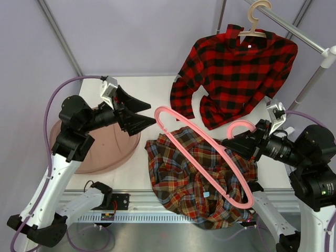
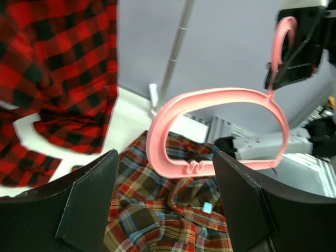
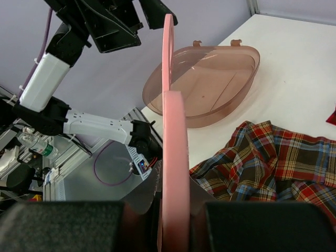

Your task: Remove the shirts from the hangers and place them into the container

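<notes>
**Pink hanger held over the plaid shirt**

We see the right gripper (image 1: 230, 142) pressed onto the pink hanger (image 3: 176, 173) near its hook, holding it slantwise above the multicolour plaid shirt (image 1: 178, 178). That shirt lies crumpled on the white table (image 1: 152, 89) by the near edge, beside the container (image 1: 105, 149) and outside it. The left gripper (image 1: 149, 114) hangs above the table with its jaws spread and nothing in them, just beside the hanger's far end (we cannot tell whether they touch). The hanger's long loop lies between this gripper and the shirt. Farther back, the red-and-black shirt (image 1: 236, 68) hangs on a beige hanger (image 1: 255, 25) from the grey rack pole (image 1: 296, 30). Pale grey walls (image 1: 131, 37) enclose the table.
</notes>
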Motion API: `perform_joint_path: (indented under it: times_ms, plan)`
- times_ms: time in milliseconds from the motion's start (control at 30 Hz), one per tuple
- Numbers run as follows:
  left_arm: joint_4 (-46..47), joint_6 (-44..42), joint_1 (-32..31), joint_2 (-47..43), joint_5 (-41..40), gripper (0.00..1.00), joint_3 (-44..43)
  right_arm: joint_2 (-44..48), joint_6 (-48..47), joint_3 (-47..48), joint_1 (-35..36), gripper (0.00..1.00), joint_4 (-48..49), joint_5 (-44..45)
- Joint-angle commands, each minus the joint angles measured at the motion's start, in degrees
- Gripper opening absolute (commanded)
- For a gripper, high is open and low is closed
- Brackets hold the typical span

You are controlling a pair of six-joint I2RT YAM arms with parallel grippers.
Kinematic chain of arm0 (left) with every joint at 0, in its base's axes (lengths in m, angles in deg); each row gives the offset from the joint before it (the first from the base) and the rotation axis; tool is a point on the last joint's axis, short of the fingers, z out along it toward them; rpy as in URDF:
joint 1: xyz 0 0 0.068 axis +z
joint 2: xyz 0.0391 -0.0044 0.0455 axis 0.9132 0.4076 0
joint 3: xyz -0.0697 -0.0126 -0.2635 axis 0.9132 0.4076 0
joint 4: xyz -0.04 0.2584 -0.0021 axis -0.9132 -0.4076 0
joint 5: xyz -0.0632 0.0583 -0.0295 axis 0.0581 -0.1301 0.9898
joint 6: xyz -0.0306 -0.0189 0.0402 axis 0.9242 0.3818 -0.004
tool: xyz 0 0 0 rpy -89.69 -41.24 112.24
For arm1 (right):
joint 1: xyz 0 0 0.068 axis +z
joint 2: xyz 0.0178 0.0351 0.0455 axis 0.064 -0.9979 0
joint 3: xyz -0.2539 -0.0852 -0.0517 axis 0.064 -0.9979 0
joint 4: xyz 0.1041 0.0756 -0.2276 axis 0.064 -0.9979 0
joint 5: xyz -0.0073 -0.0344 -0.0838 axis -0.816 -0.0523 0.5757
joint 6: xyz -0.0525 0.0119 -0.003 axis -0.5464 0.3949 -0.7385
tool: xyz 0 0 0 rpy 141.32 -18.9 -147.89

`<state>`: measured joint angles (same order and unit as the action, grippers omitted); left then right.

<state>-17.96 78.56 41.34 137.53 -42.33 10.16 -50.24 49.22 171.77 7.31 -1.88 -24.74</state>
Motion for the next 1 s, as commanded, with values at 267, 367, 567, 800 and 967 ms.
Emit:
perform_joint_path:
  times_ms: [267, 367, 567, 800, 967]
  plan:
    - [16.81, 8.36, 0.52, 5.22, 18.03, 0.69, -0.27, 1.76, -1.71, 0.21, 0.00, 0.00, -3.68, -6.19]
    - [21.45, 11.60, 0.43, 6.36, 19.96, 0.59, 0.42, 1.76, -0.31, -0.06, 0.09, 0.00, -1.92, -7.85]
    - [32.62, 19.87, -0.01, 9.26, 23.13, 0.55, 1.92, 0.88, 0.93, -0.32, 0.09, 0.00, 0.45, -8.91]
    - [32.47, 19.70, -1.15, 10.85, 24.09, 0.44, 2.19, -0.87, 1.98, 0.03, 0.09, 0.00, 2.82, -9.88]
    - [32.20, 19.61, -1.15, 11.12, 23.39, 0.24, 2.28, -1.84, 1.63, -0.06, 0.09, 0.00, 2.92, -10.58]
